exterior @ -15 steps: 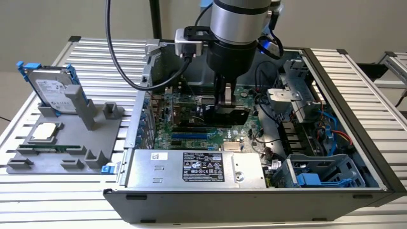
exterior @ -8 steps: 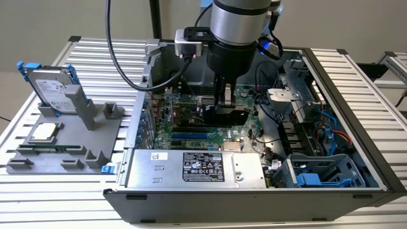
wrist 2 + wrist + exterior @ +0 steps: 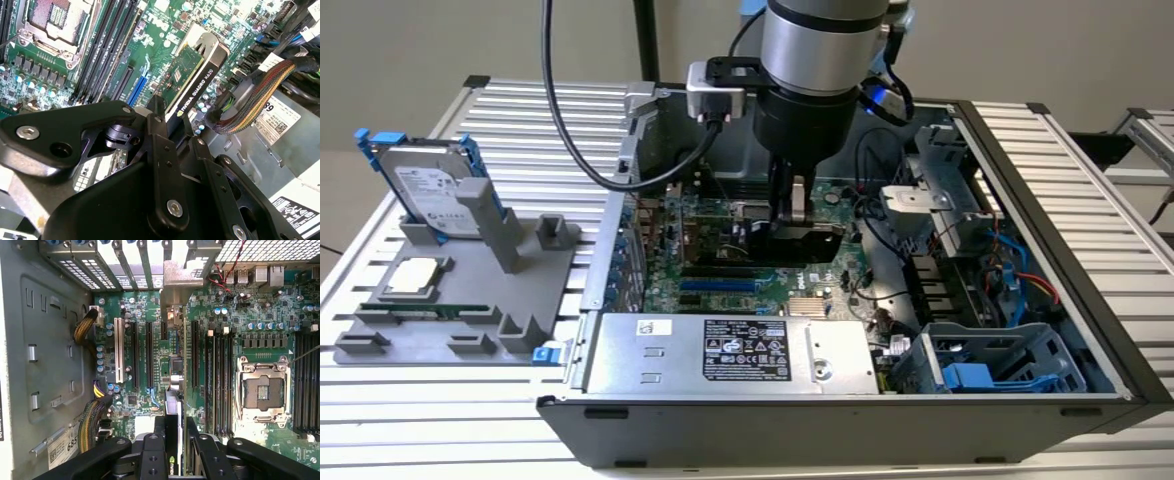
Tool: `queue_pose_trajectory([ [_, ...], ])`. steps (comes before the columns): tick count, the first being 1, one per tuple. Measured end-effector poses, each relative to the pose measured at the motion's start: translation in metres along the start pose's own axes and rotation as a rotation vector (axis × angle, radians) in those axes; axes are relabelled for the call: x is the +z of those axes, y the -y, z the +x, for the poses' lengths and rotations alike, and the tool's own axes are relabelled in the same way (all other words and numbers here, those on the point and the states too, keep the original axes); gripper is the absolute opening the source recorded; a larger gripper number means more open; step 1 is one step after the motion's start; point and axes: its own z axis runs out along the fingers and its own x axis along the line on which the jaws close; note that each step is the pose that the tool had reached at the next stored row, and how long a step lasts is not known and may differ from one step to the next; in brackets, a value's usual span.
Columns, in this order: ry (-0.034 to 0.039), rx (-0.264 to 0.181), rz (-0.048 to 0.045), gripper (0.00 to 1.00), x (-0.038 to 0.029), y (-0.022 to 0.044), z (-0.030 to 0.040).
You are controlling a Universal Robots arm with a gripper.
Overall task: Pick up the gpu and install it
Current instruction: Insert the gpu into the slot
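Note:
The gpu [image 3: 783, 246] stands on edge inside the open computer case [image 3: 1067, 300], low over the green motherboard [image 3: 707, 285]. My gripper [image 3: 790, 218] reaches straight down into the case and is shut on the card's upper edge. In the second wrist view the gpu [image 3: 197, 75] shows its black cooler and green board, with the gripper [image 3: 172, 122] clamped on its near end. In the first wrist view the gpu [image 3: 173, 390] is seen edge-on between two black expansion slots, its silver bracket [image 3: 176, 285] at the case's rear slot openings, the gripper [image 3: 175, 427] around it. Whether the card sits in a slot I cannot tell.
A power supply [image 3: 720, 350] and a blue-tabbed drive cage [image 3: 987, 370] fill the case's near side. Cable bundles [image 3: 250, 100] run close to the card. On the exterior view's left, a grey fixture [image 3: 454, 300] holds a hard drive [image 3: 427, 185], a processor [image 3: 416, 275] and a memory stick [image 3: 427, 310].

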Motion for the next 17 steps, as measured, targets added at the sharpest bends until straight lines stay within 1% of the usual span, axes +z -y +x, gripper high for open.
queue_pose_trajectory([
  [3, 0.0, 0.0, 0.0, 0.0, 0.0003, 0.0, 0.0],
  [6, 0.0, 0.0, 0.0, 0.0, 0.0025, -0.0002, 0.0],
  [9, 0.0001, 0.0, 0.0, 0.0, 0.0064, -0.0023, 0.0],
  [14, 0.0, 0.0, 0.0, 0.0, 0.0128, -0.0092, 0.0003],
  [17, 0.0, 0.0, 0.0, 0.0, 0.0159, -0.0152, 0.0006],
])
